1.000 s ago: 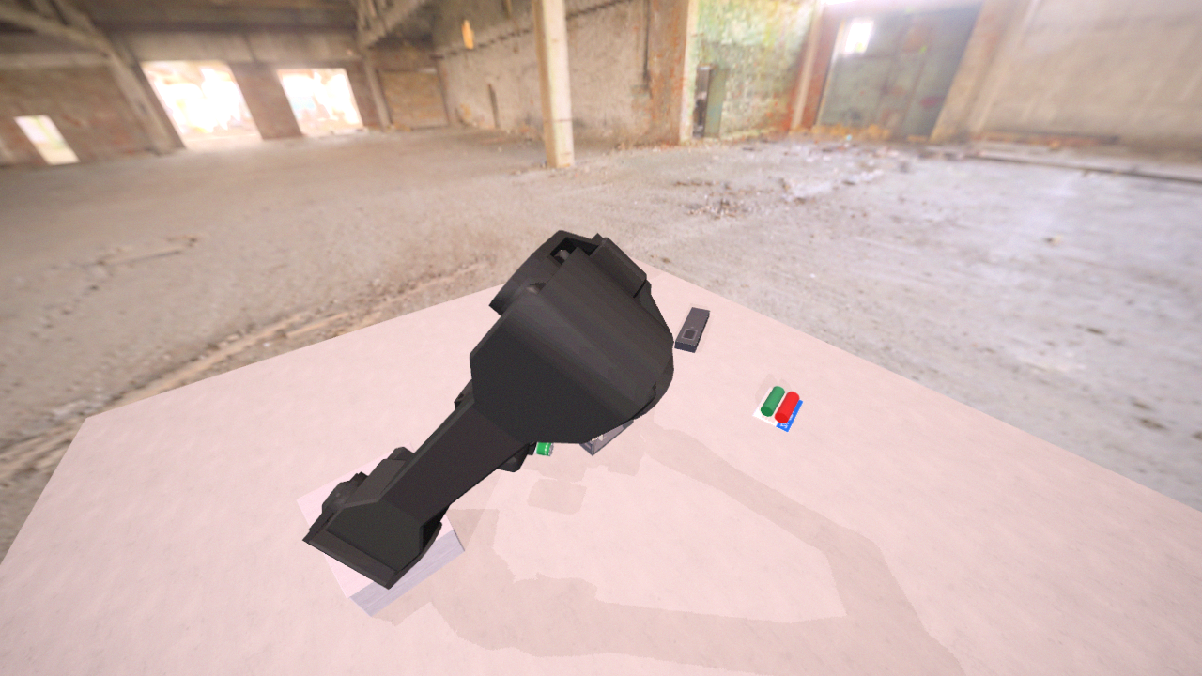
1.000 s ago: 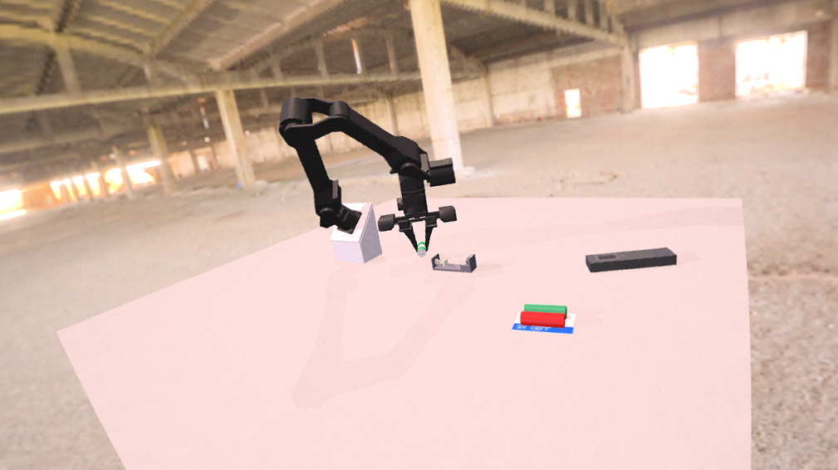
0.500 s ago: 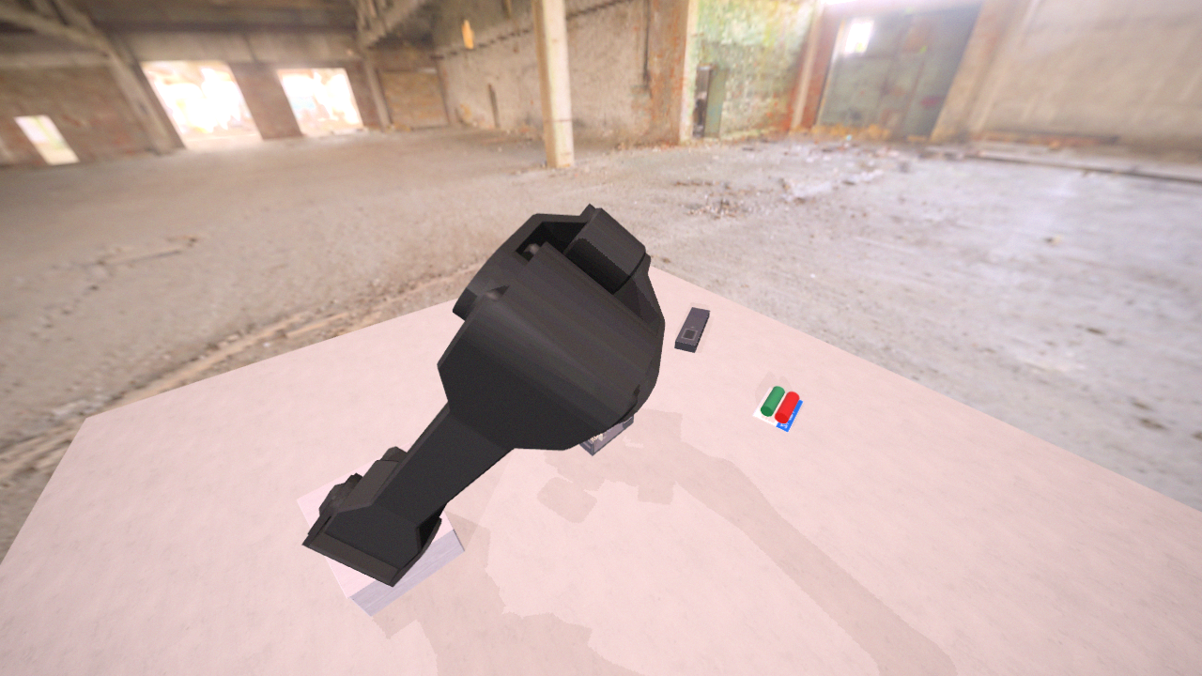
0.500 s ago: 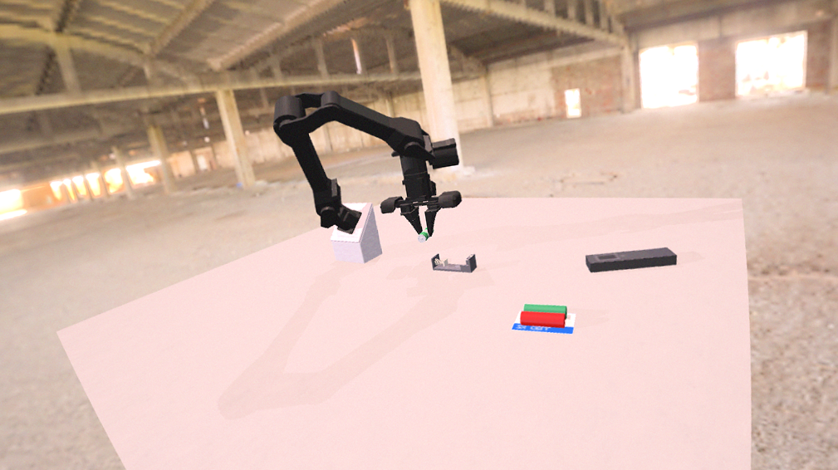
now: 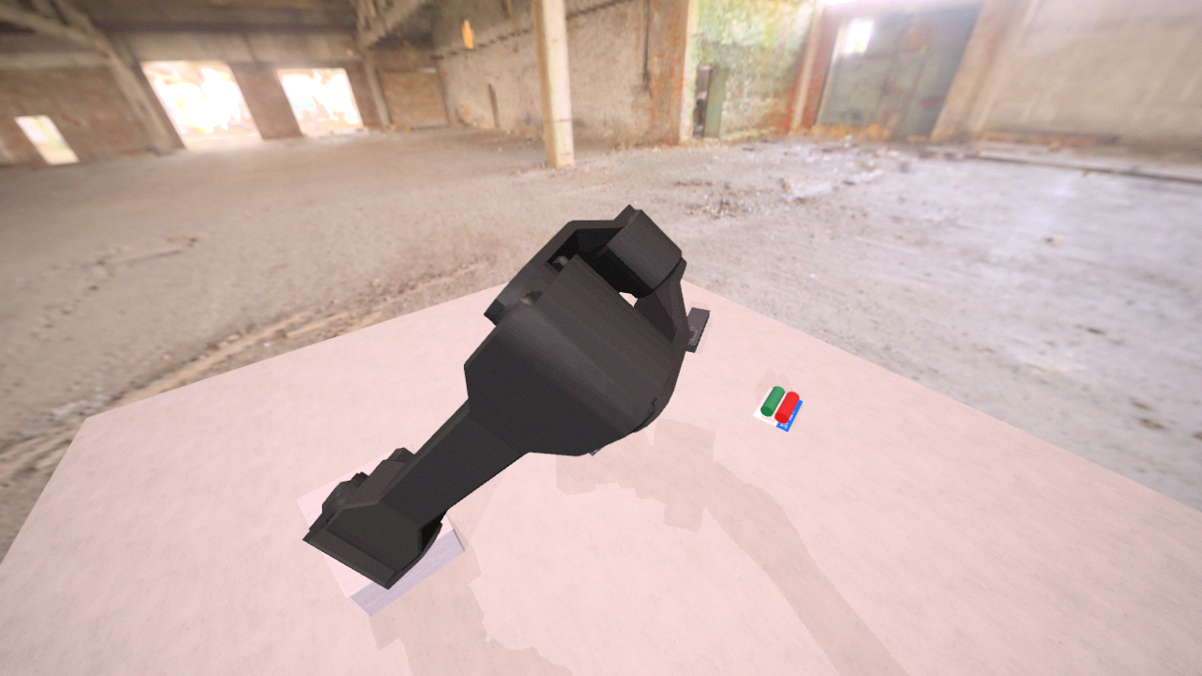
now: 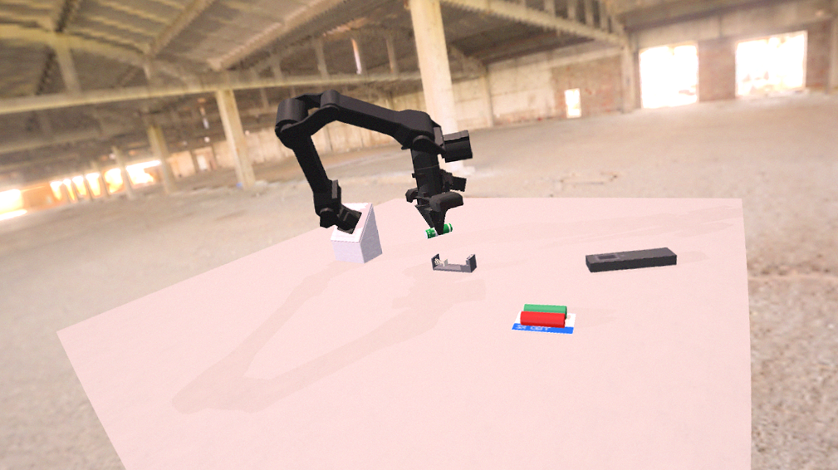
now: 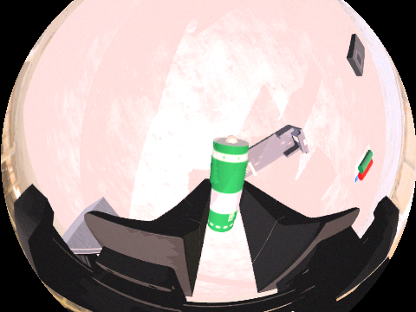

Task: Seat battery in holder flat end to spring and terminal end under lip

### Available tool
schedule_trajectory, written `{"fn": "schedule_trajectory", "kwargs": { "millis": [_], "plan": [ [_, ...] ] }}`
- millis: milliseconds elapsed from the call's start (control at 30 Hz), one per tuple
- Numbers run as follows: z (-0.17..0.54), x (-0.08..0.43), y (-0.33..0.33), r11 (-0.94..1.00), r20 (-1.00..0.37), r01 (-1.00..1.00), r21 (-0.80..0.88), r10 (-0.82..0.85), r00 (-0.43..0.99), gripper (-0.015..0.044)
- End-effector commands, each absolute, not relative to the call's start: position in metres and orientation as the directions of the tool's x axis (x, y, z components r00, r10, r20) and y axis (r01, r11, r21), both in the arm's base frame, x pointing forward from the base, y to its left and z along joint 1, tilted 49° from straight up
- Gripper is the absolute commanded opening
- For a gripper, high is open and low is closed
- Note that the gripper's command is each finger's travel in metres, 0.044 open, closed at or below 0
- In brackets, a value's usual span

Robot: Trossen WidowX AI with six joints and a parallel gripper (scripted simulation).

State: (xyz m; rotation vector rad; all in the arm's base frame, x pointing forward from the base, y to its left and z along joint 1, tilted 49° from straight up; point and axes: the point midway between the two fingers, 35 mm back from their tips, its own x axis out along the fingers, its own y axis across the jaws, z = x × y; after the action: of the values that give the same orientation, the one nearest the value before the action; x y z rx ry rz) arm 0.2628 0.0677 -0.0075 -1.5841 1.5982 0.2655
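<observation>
Nearest us, our gripper [image 7: 224, 211] is clamped narrow on the green-and-white battery [image 7: 227, 185], held around its lower white band, so most of the cell sticks out beyond the fingertips. From the exterior camera, the battery [image 6: 439, 231] hangs level in the air above the grey battery holder [image 6: 453, 264], which sits on the worktop [image 6: 360, 408] toward its far edge, near the arm's white base block [image 6: 357, 239]. The two are clearly apart, with open air between them.

The risks, as we judge them: the wrist view shows the holder [image 7: 277, 149] off to one side of the battery and at an angle to it, so we may descend misaligned and land the cell across a wall, not in the cradle. Because we grip off-centre, contact at one end could swivel the battery between the pads and leave it tilted. We cannot tell from here which end of the holder carries the spring, so a reversed cell is possible. Pushing down to correct any of this would load the lip or the holder too hard.

The battery is a short cylinder, green with white bands and a pale cap with a small nub at its far end.

Farther off, near the right edge, a red and a green cylinder [image 6: 544, 315] lie on a blue-and-white card, and a flat black box [image 6: 630, 259] lies beyond them.
</observation>
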Motion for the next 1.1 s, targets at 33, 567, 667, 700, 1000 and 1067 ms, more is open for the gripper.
{"fn": "schedule_trajectory", "kwargs": {
  "millis": [33,567,667,700,1000,1067],
  "plan": [
    [-0.002,0.277,0.067,0.348,-0.669,-0.756,-0.554,-0.726,0.156,0.0067],
    [0.018,0.313,0.065,0.65,-0.672,-0.173,-0.74,-0.724,0.156,0.0067],
    [0.018,0.313,0.065,0.651,-0.674,-0.178,-0.738,-0.723,0.155,0.0067],
    [0.018,0.313,0.065,0.651,-0.675,-0.182,-0.737,-0.721,0.153,0.0067],
    [0.006,0.318,0.058,0.661,-0.688,-0.19,-0.726,-0.69,0.227,0.0067],
    [0.003,0.319,0.056,0.663,-0.689,-0.192,-0.724,-0.681,0.246,0.0067]
  ]
}}
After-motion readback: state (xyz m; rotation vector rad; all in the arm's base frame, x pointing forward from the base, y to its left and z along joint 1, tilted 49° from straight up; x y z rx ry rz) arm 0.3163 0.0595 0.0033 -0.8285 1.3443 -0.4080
